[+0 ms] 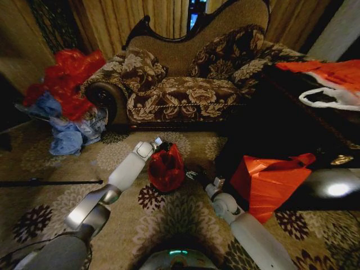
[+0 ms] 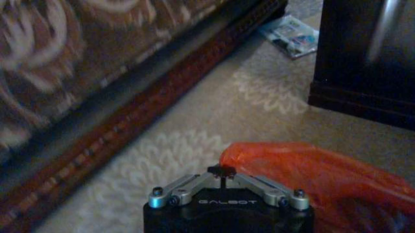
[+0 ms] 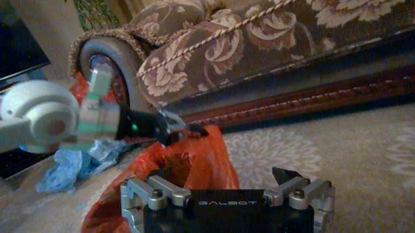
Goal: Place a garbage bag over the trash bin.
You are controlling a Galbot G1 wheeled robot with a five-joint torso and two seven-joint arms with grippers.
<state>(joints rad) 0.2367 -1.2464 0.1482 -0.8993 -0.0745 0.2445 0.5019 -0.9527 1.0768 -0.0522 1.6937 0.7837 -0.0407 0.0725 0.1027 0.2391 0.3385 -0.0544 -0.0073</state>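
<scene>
The garbage bag [image 1: 166, 167] stands on the patterned carpet [image 1: 185, 216] in front of the floral sofa [image 1: 185, 93], a shiny crinkled red shape bulging upward; whatever it may cover is hidden under the plastic, so the trash bin itself cannot be made out. The left tool [image 1: 159, 144] is at the bag's upper edge on the sofa side, and in the left wrist view its fingers [image 2: 222, 171] are brought together to a point with the red plastic lying just beside and below them; whether any film is pinched between them I cannot tell. From the right wrist view the same left tool [image 3: 188, 132] touches the raised lip of the bag [image 3: 194, 160], which stands open there with a dark hollow beneath. The right tool [image 1: 191, 174] sits just beside the bag on its other side, well above the carpet; in its own wrist view [image 3: 224, 182] its fingers are spread wide apart with nothing between them, the bag's red wall rising right before them. Beyond the right arm a larger flat red-orange plastic sheet [image 1: 270, 180] leans against a dark cabinet [image 1: 270, 129], with more orange and white plastic [image 1: 332, 84] lying on top of that cabinet. Off towards the sofa's rolled arm at the left lies a heap of red and blue bags [image 1: 67, 104] on the carpet. A small printed packet [image 2: 292, 35] lies on the carpet near the sofa's wooden base.
</scene>
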